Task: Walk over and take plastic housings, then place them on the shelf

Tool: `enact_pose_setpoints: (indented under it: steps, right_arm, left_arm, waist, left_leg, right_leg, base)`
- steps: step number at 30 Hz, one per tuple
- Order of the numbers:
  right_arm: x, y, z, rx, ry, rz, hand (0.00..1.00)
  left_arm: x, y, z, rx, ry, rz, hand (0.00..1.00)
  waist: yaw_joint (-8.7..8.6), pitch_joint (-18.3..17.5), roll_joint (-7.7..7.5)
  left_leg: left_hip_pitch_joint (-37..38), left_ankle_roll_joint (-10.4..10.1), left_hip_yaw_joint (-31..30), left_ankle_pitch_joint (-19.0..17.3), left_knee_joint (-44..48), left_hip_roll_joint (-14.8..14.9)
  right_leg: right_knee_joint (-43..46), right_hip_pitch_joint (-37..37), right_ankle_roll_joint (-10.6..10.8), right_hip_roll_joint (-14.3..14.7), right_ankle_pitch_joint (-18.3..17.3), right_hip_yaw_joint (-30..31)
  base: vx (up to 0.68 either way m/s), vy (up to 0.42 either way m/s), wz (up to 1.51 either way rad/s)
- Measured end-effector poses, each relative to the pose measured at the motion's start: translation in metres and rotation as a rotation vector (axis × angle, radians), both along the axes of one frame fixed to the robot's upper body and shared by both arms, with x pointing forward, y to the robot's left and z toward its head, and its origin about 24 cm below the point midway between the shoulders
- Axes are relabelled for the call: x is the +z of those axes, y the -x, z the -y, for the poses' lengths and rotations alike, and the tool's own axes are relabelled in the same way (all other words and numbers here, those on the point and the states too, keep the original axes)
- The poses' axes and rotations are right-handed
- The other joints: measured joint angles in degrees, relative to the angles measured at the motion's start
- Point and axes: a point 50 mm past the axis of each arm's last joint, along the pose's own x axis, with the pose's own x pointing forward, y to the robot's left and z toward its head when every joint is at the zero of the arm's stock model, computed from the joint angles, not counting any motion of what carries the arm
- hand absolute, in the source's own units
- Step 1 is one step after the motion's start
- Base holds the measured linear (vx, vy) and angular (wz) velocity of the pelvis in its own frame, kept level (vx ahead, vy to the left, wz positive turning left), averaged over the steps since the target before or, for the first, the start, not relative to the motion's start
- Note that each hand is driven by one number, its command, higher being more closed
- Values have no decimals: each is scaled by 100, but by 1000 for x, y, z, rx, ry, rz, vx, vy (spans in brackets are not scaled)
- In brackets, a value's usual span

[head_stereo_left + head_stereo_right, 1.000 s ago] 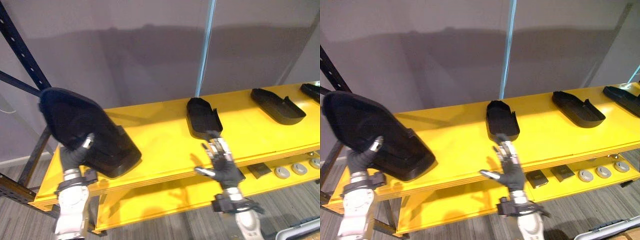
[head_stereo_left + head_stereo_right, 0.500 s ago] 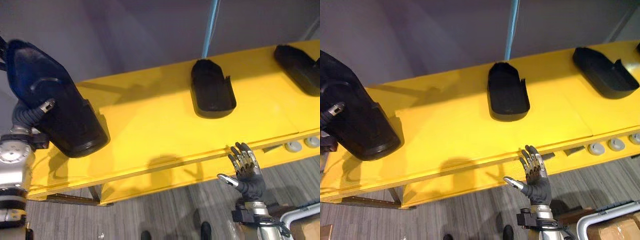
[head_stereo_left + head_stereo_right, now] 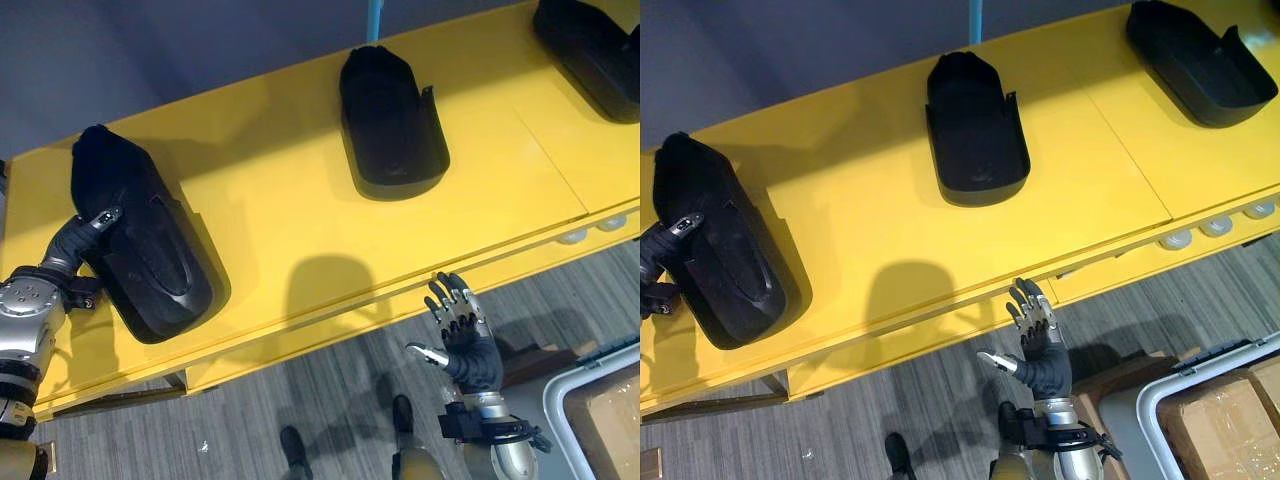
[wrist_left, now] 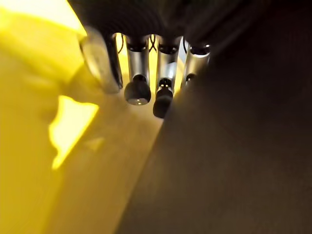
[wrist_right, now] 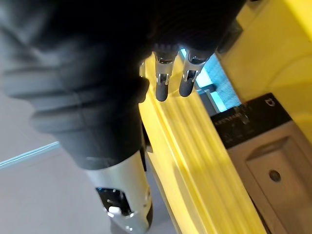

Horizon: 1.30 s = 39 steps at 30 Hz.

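Black moulded plastic housing (image 3: 140,250) rests at the yellow shelf (image 3: 280,200) left end — left hand (image 3: 66,245) clasps it, likely steadying; right hand (image 3: 470,345) spread, idle.

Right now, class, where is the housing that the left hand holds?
In the eye views, the housing lies at the left end of the yellow shelf, with the left hand gripping its left edge. The next housing sits apart to its right.

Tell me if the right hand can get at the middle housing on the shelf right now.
Probably yes. The right hand is open and empty, just off the shelf's front edge, and only bare yellow shelf lies between it and the middle housing.
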Motion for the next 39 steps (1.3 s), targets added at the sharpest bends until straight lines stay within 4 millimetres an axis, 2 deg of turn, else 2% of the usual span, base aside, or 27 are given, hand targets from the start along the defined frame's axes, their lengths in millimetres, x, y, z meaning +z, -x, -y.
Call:
enact_pose_setpoints:
  steps: [2,3,7,9,15,18,21,24,25,27,28,29,31,33,34,35,36,38,39]
  right_arm:
    - [0,0,-5,22,-5,0,0]
    - [0,1,-6,28,-7,-1,0]
    - [0,1,-7,36,-7,6,0]
    - [0,2,-12,56,-13,7,0]
    - [0,2,-15,77,-15,7,0]
    - [0,3,-15,78,-15,5,0]
    - [-1,3,-16,79,-14,4,0]
    - [-2,3,-16,77,-6,-3,0]
    - [-3,3,-16,75,9,-3,0]
    - [-5,4,-16,68,44,-9,0]
    - [-6,5,-16,67,53,-15,0]
    - [-12,7,-15,61,63,-42,0]
    - [-21,9,-14,53,91,-81,0]
    - [-26,13,-13,42,120,-105,0]
    - [-27,14,-13,39,120,-111,0]
    - [-28,15,-13,35,121,-117,0]
    - [-28,15,-14,33,119,-116,0]
    - [-28,15,-16,36,118,-115,0]
    - [-28,15,-17,39,115,-115,0]
  left_arm:
    - [5,-1,0,3,-20,6,100]
    - [9,-2,-1,9,-41,3,0]
    - [22,-5,-5,45,-71,27,0]
    - [33,-4,-10,90,-99,53,0]
    - [40,-3,-20,177,-108,70,0]
    - [51,-5,-22,229,-77,116,0]
    - [55,-17,-7,212,15,196,0]
    - [75,-25,28,123,142,401,0]
    - [81,-23,35,108,166,466,0]
    - [101,-3,55,64,234,713,0]
    - [103,3,60,56,244,765,0]
    - [101,12,68,48,256,835,100]
    - [88,26,79,51,274,902,100]
    - [53,44,97,90,309,921,100]
    - [42,49,102,98,313,911,100]
    - [21,61,113,112,311,888,100]
    - [2,74,125,115,336,859,100]
    - [-19,87,141,107,367,803,100]
    - [-36,96,155,92,404,742,100]
  waist:
    - [2,45,-35]
    - [-18,94,-37]
    - [-76,138,-83]
    - [-64,214,-166]
    - [-89,248,-221]
    - [-144,279,-276]
    - [-142,284,-295]
    - [-114,280,-302]
    - [-121,278,-304]
    - [-113,240,-316]
    - [-112,191,-305]
    - [-116,-33,-276]
    - [-72,-339,-256]
    - [-51,-709,-178]
    - [-39,-790,-168]
    - [36,-944,-159]
    - [80,-1002,-157]
    - [91,-1014,-150]
    - [102,-1051,-143]
  left_leg:
    - [-10,-8,50,-7,33,3]
    - [-8,-15,48,-13,40,7]
    - [-101,-43,90,-42,41,32]
    - [-106,-44,181,-42,52,50]
    - [-87,-54,314,-48,70,120]
    - [-56,-54,326,-47,78,122]
    - [42,-54,298,-47,76,120]
    - [235,-51,161,-46,30,120]
    - [301,-51,139,-45,2,120]
    - [561,-50,79,-44,-91,105]
    - [615,-47,40,-42,-128,96]
    - [614,-38,-24,-29,-177,93]
    - [718,-37,-119,-13,-263,94]
    - [872,-57,-278,11,-394,90]
    - [892,-58,-311,11,-408,89]
    - [903,-57,-331,11,-423,88]
    - [930,-58,-357,11,-436,88]
    - [986,-68,-412,22,-471,88]
    - [974,-69,-439,24,-472,88]
  right_leg:
    - [56,-69,-1,10,-1,94]
    - [77,-72,-2,13,0,95]
    - [176,-234,-7,44,4,143]
    - [218,-319,-40,81,31,254]
    - [226,-371,-83,174,63,368]
    - [242,-364,-84,178,64,392]
    - [236,-232,-84,171,63,389]
    - [168,47,-82,161,60,316]
    - [142,130,-80,161,57,270]
    - [130,398,-48,145,-16,193]
    - [128,455,-42,139,-36,164]
    - [126,482,-37,131,-72,82]
    - [91,624,-41,129,-122,-15]
    - [-61,910,-30,115,-148,-214]
    - [-89,963,-27,113,-152,-247]
    - [-153,1013,-26,113,-151,-272]
    - [-179,1065,-26,113,-151,-306]
    - [-236,1185,-26,111,-151,-382]
    - [-252,1190,-25,110,-150,-393]
  base:
    - [-36,16,-13]
    - [-35,14,-2]
    - [-65,28,-5]
    - [-49,13,-17]
    - [-25,15,-12]
    - [-19,30,-4]
    - [-11,28,5]
    - [-17,48,16]
    - [-17,54,18]
    - [-13,63,14]
    - [5,61,22]
    - [45,45,26]
    - [74,41,30]
    - [73,43,36]
    - [63,45,24]
    - [56,35,16]
    - [48,34,16]
    - [11,23,16]
    - [-12,24,9]
